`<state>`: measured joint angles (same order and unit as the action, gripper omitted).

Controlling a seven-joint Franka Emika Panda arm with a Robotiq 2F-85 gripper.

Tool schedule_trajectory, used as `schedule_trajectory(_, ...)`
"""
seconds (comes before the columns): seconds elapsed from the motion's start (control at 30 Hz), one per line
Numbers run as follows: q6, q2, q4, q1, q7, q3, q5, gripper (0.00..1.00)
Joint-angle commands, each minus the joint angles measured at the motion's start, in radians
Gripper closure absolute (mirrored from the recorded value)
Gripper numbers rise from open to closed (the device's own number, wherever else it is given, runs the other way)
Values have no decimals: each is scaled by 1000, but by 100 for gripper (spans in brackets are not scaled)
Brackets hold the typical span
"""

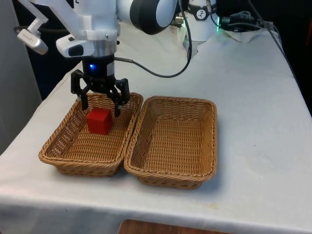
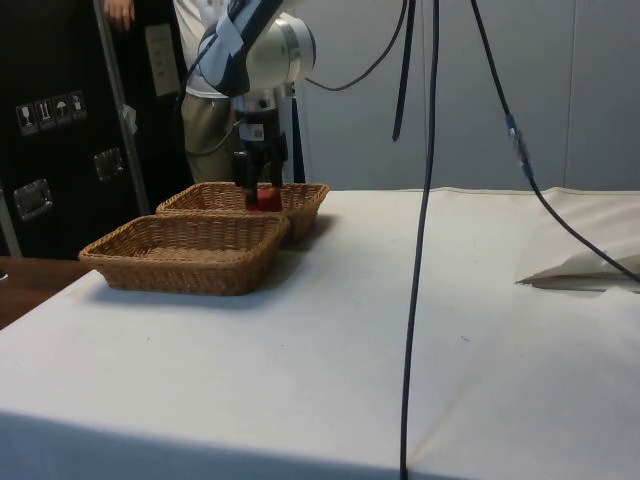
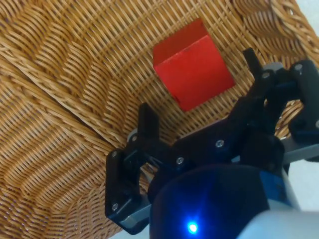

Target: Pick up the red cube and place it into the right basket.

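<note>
The black two-finger gripper [image 1: 100, 105] hangs wide open and empty above the red cube [image 1: 99, 120], straddling it inside the left wicker basket [image 1: 58, 146].

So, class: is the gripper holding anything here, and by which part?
Nothing is held. The gripper is open above the red cube, which lies in the basket.

Dark cabinets [image 2: 50, 130], pale wall [image 2: 500, 90], white-clothed table [image 2: 450, 330], a standing person [image 2: 200, 110].

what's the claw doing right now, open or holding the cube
Claw: open, holding nothing, hanging over the red cube in the basket at the front view's left.
</note>
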<state>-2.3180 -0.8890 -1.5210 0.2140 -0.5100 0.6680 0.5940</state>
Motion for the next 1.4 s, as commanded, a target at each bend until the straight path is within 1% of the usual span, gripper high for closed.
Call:
schedule_trajectory(0.0,0,-3,6,-4,-2,-3,2,0)
schedule_trajectory(0.1,0,-3,6,-5,-2,-3,2,0)
schedule_trajectory(0.13,0,0,0,0,0,0,0,0)
schedule_trajectory(0.17,4,2,4,-3,-2,0,0,0)
schedule_trajectory(0.27,16,21,0,7,1,12,-5,0)
schedule_trajectory(0.3,25,34,-5,17,4,19,-7,0)
schedule_trajectory(0.37,33,46,-11,25,6,23,-9,0)
schedule_trajectory(0.4,35,41,-2,16,1,17,-5,0)
schedule_trajectory(0.43,37,54,-15,29,8,25,-12,0)
schedule_trajectory(0.53,42,76,-29,42,14,29,-22,0)
schedule_trajectory(0.57,46,84,-33,50,19,31,-28,0)
schedule_trajectory(0.6,51,98,-40,61,29,32,-42,0)
schedule_trajectory(0.63,53,104,-42,65,36,31,-51,0)
schedule_trajectory(0.67,48,96,-34,49,23,20,-39,0)
schedule_trajectory(0.7,57,111,-44,69,44,31,-60,0)
schedule_trajectory(0.73,64,122,-47,75,55,29,-76,0)
schedule_trajectory(0.77,64,122,-47,75,55,29,-76,0)
schedule_trajectory(0.8,71,134,-50,83,66,29,-91,0)
schedule_trajectory(0.9,82,148,-52,95,77,29,-107,0)
schedule_trajectory(0.93,80,140,-43,82,69,20,-98,0)
schedule_trajectory(0.97,86,154,-53,99,80,30,-114,0)
schedule_trajectory(1.0,95,164,-54,106,88,30,-128,0)
schedule_trajectory(1.03,101,169,-54,109,92,30,-135,0)
schedule_trajectory(1.07,101,169,-54,109,92,30,-135,0)
schedule_trajectory(1.1,111,181,-55,116,99,29,-149,0)
schedule_trajectory(1.2,123,200,-59,124,107,29,-168,0)
schedule_trajectory(1.23,124,191,-48,113,102,20,-160,0)
schedule_trajectory(1.27,126,207,-62,127,108,29,-173,0)
schedule_trajectory(1.3,129,214,-65,130,109,28,-178,0)
schedule_trajectory(1.33,136,228,-71,136,110,28,-187,0)
schedule_trajectory(1.37,138,235,-75,138,110,28,-191,0)
